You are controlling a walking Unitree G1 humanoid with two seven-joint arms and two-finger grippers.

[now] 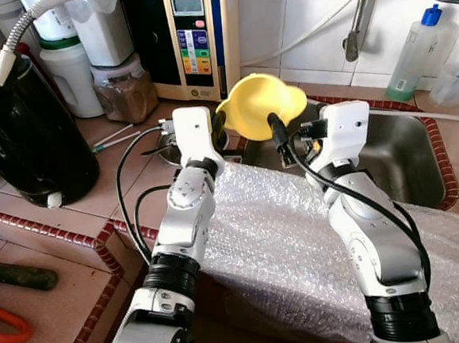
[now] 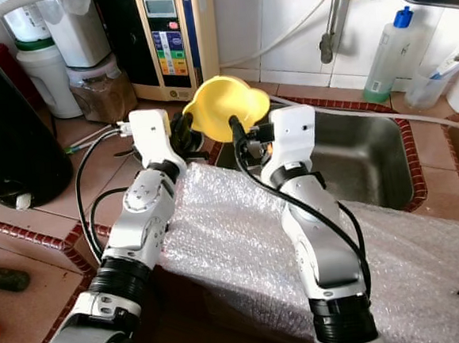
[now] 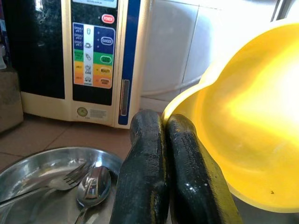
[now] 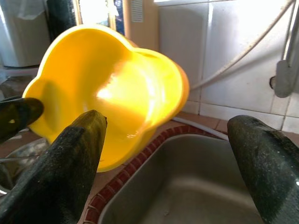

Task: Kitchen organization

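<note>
Left gripper (image 3: 161, 154) fingers pinched tight on the rim of the yellow bowl (image 1: 260, 101), holding it tipped up over the sink (image 1: 408, 165) edge, probably for a handoff, right gripper (image 4: 173, 163) fingers spread wide beside it.

white tiled wall (image 1: 313, 22) | terracotta tile counter (image 1: 127, 187) | steel sink (image 1: 404, 166)

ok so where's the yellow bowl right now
The yellow bowl is held tilted in the air by the left gripper, pinched at its rim, above the counter edge between the metal plate and the sink, in front of the right gripper.
</note>
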